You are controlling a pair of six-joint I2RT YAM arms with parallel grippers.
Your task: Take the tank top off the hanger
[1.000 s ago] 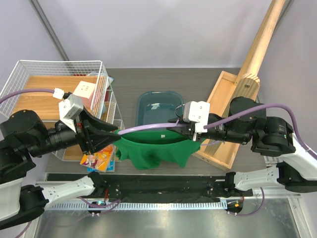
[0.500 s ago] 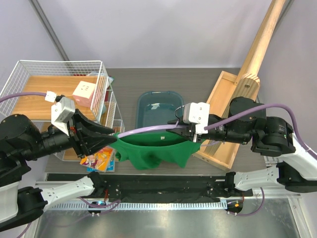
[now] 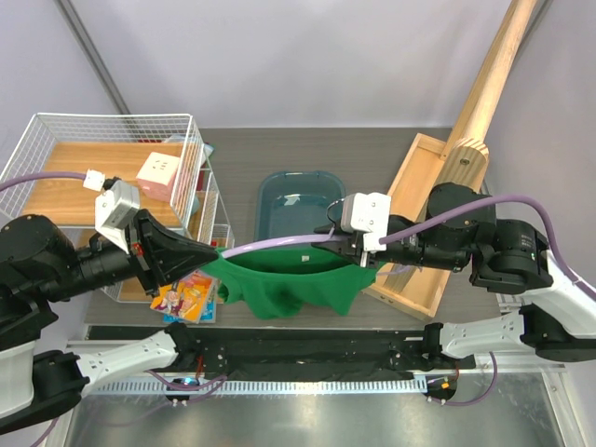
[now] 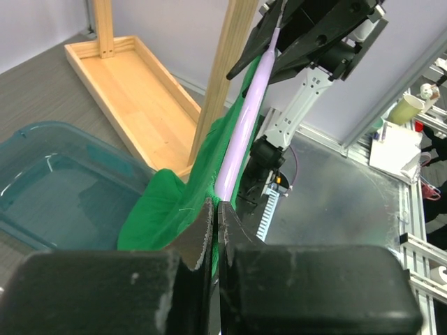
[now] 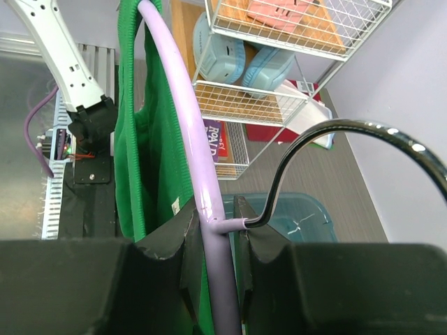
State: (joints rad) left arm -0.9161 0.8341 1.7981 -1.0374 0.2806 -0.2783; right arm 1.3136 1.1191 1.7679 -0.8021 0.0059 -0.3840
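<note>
The bright green tank top point(image 3: 289, 282) hangs on the lilac hanger point(image 3: 279, 241), held in the air between my two arms above the table's front. My right gripper point(image 3: 347, 244) is shut on the hanger's middle where the silver hook point(image 5: 335, 132) joins it; the right wrist view shows the jaws point(image 5: 218, 225) clamping the lilac bar point(image 5: 183, 105), with green fabric point(image 5: 140, 139) and a white tag point(image 5: 174, 204) beside it. My left gripper point(image 3: 212, 251) is shut at the hanger's left end, with green fabric point(image 4: 167, 209) pinched between its jaws point(image 4: 215, 209) next to the lilac bar point(image 4: 241, 125).
A teal bin point(image 3: 300, 174) sits behind the hanger. A white wire basket point(image 3: 102, 119) with a wooden board and a pink box stands at the left, with a colourful packet point(image 3: 186, 298) below it. A wooden tray point(image 3: 414, 200) and a leaning pole point(image 3: 494, 74) are at the right.
My left arm has drawn back a little to the left, and the tank top's left shoulder has stretched left with it. The right gripper and hanger have stayed almost still.
</note>
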